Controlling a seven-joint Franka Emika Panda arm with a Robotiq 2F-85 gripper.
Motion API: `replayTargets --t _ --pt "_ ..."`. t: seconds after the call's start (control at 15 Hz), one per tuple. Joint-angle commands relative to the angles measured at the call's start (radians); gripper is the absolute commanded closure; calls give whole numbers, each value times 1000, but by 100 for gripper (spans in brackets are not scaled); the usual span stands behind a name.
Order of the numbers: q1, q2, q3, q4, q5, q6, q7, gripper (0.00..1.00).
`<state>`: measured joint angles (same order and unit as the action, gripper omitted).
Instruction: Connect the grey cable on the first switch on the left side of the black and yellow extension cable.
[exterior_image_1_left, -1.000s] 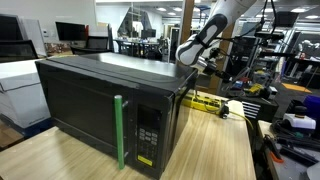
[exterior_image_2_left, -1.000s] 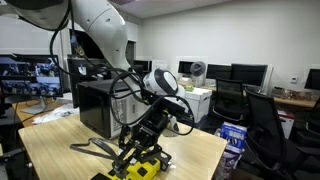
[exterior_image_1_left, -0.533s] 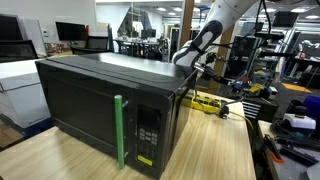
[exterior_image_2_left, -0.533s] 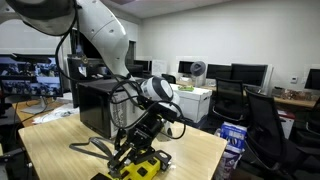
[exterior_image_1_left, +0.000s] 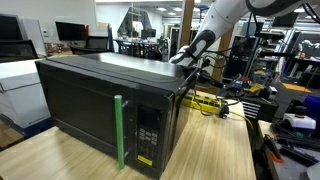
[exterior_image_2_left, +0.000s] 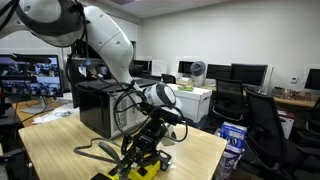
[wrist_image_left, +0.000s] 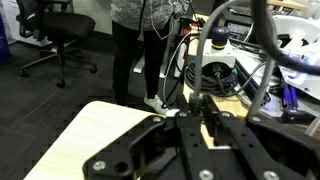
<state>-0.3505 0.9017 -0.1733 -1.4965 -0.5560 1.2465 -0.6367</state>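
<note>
A: What was the surface, and what was the room like?

B: A light wooden table (exterior_image_1_left: 215, 145) in an open office-lab. Desks with monitors (exterior_image_2_left: 250, 73) and an office chair (exterior_image_2_left: 265, 115) stood behind it. A big black microwave (exterior_image_1_left: 95, 100) with a green handle (exterior_image_1_left: 119, 130) took up part of the tabletop.

A: And where was the black and yellow extension cable (exterior_image_1_left: 207, 103)?

B: It lay flat on the wood. In an exterior view it was just past the microwave's far corner; in both exterior views it was near the table's edge (exterior_image_2_left: 140, 170).

A: Where was it relative to the gripper (exterior_image_2_left: 140, 152)?

B: Directly underneath. The white arm (exterior_image_1_left: 222, 15) bent down over the table, and the gripper hung close above the yellow strip. I couldn't tell whether they touched.

A: How were the fingers (wrist_image_left: 182, 128) set?

B: In the wrist view they looked drawn near each other, with only a slim gap. The dark linkages crowded the view, though, so I couldn't tell how they were set or whether they pinched anything.
</note>
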Motion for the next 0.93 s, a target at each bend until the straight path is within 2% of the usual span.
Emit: replayTargets --t 0.0,0.53,0.87 --pt "-6 46 1 79 15 -59 26 94" --pt "-8 115 6 179 14 -108 24 94" --pt "-8 127 10 188 30 -103 34 94"
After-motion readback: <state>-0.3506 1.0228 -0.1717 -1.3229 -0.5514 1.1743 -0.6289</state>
